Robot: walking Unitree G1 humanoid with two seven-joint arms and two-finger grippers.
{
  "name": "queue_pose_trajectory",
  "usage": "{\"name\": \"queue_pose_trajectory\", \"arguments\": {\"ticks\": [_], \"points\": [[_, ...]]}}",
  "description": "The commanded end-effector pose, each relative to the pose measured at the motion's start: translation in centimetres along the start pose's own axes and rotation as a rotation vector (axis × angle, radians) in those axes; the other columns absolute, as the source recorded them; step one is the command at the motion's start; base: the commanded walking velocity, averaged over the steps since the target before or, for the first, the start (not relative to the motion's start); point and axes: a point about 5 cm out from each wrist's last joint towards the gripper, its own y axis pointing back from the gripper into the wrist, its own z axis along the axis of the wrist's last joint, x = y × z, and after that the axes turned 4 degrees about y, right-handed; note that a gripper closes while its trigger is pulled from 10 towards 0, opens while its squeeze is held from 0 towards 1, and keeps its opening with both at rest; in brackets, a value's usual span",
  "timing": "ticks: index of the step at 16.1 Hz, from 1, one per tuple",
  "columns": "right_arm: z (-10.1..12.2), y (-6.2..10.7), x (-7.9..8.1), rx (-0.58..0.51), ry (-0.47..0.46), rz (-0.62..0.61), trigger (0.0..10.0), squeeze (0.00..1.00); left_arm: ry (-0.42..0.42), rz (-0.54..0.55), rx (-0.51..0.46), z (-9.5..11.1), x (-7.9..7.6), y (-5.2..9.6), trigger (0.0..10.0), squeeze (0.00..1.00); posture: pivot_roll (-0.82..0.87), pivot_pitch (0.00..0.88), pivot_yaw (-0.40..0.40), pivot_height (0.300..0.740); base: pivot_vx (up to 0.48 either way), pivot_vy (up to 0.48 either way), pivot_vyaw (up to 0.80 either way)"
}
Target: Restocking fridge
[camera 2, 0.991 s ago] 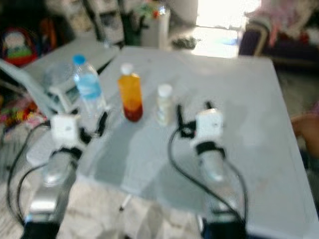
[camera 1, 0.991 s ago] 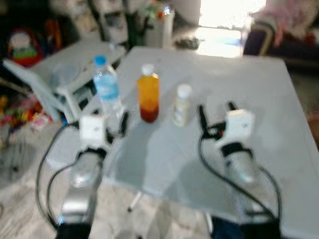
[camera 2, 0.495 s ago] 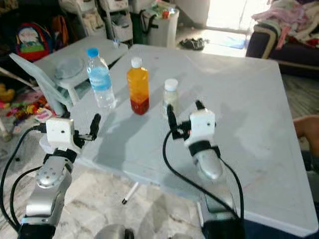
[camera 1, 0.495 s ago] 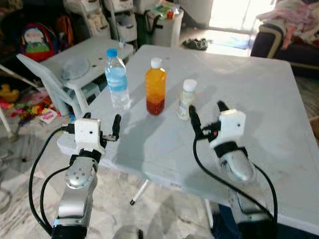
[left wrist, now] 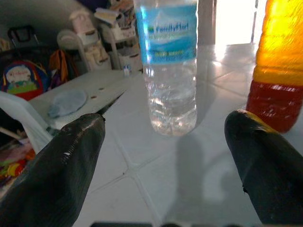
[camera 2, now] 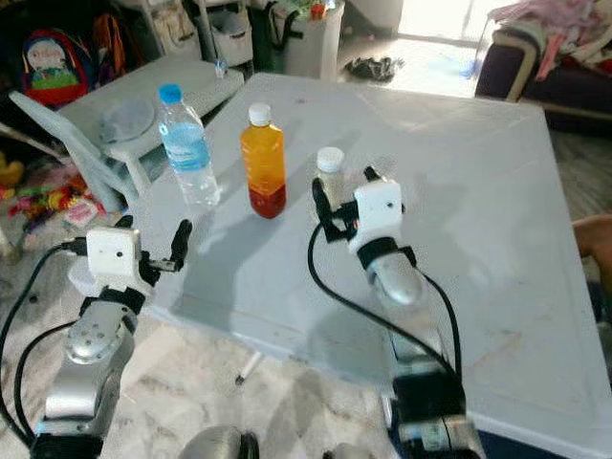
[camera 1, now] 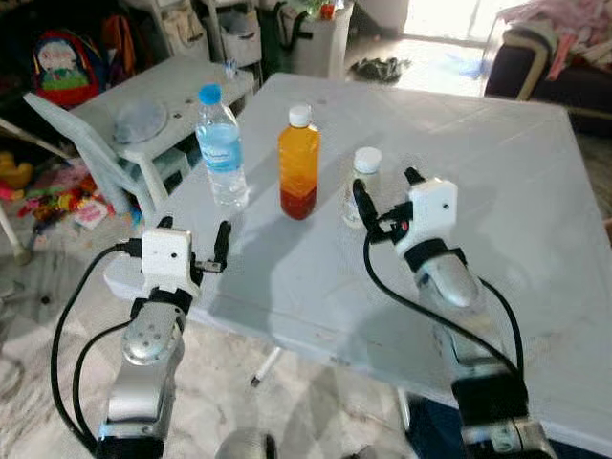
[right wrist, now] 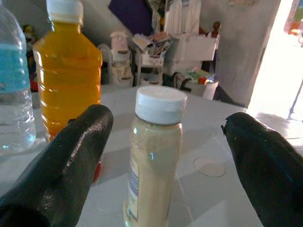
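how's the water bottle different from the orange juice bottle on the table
The water bottle is clear with a blue cap and a blue label; the orange juice bottle is filled with orange liquid that darkens to red at the base, and has a white cap. The water bottle stands nearer the table's left edge, ahead of the left gripper; the juice bottle stands in the middle of the row. Both stand upright, capped and ungripped.

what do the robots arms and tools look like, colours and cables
Both arms are silver metal with dark joints. Each wrist carries a white boxy camera housing, and loose black cables loop alongside. The left tool and right tool each have two long, rounded black fingers.
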Motion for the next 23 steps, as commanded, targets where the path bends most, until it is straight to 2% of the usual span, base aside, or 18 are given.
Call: {"name": "queue_pose_trajectory", "arguments": {"ticks": [1,6,11,12,13,14,23], "points": [[0.4,-0.4,0.0,-0.018,0.001,0.008,10.0,0.0,-0.019,0.011,-0.012,0.5,0.4,0.2,10.0,0.0,0.1,0.058,0.045,0.74,0.0,0.0,0.0],[0.5,-1.9,0.0,-0.016,0.013,0.023,10.0,0.0,-0.031,0.015,-0.005,0.6,0.6,0.3,10.0,0.0,0.11,0.064,0.049,0.74,0.0,0.0,0.0],[0.7,-3.9,-0.9,0.002,0.028,0.026,10.0,0.0,-0.037,0.011,0.006,0.6,0.6,0.3,10.0,0.0,0.12,0.071,0.049,0.74,0.0,0.0,0.0],[0.8,-4.2,-0.9,0.003,0.028,0.033,8.7,0.0,-0.037,0.011,0.008,0.6,0.6,0.4,10.0,0.0,0.12,0.073,0.049,0.74,0.0,0.0,0.0],[0.9,-4.7,-1.1,0.001,0.02,0.036,3.8,0.0,-0.037,0.011,0.01,0.6,0.5,0.4,10.0,0.0,0.12,0.075,0.049,0.74,0.0,0.0,0.0],[0.9,-5.1,-1.1,0.011,0.015,0.037,0.0,0.0,-0.038,0.01,0.011,0.6,0.5,0.4,10.0,0.0,0.12,0.076,0.048,0.74,0.0,0.0,0.0],[0.4,-6.3,-0.9,0.068,-0.009,0.091,0.0,0.0,-0.043,0.015,0.016,0.6,0.5,0.4,10.0,0.0,0.13,0.078,0.042,0.74,0.0,0.0,0.0]]}}
